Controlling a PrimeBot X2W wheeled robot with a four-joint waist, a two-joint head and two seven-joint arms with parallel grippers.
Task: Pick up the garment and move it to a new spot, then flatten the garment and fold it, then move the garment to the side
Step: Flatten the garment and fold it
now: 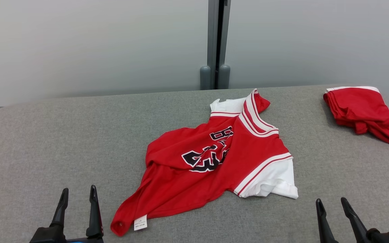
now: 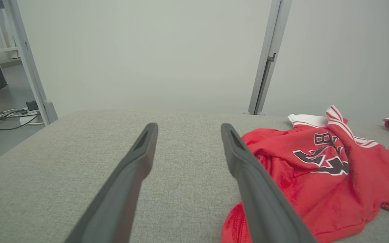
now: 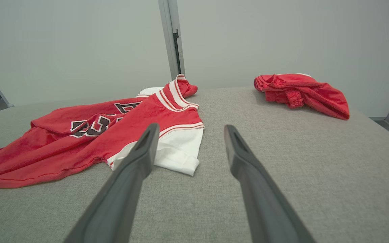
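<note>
Garment is found crumpled near the middle of the table, untouched. The left gripper and right gripper are held wide and empty nearby. A clean lift is probably best made by pinching the hem and the white sleeve separately.

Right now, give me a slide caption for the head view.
Open left gripper and right gripper face a crumpled red jersey on the table; another red garment lies far right.

The left gripper is held at the lower left, its fingers spread wide and pointed forward. The right gripper is held at the lower right, likewise spread and seemingly tilted slightly leftward. Both are held empty.
</note>
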